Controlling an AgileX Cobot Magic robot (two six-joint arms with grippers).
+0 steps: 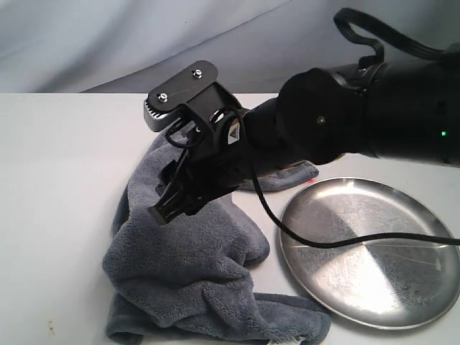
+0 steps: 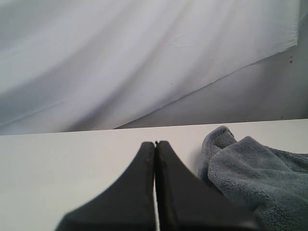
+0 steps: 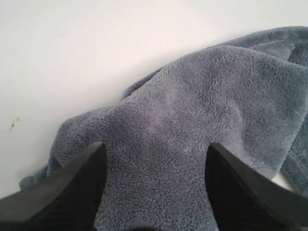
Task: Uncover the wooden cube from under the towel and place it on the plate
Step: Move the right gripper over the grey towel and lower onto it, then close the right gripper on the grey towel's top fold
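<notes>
The blue-grey towel lies bunched on the white table, left of the silver plate. My right gripper reaches across from the right and hangs just over the towel's raised middle. Its jaws stand open, one finger on each side of the fluffy hump of towel. The wooden cube is hidden. My left gripper is shut, its fingers pressed together over bare table, with the towel's edge close beside it.
The plate is empty, and a black cable from the right arm drapes across it. The bulky right arm fills the upper right of the exterior view. A pale cloth backdrop hangs behind the table.
</notes>
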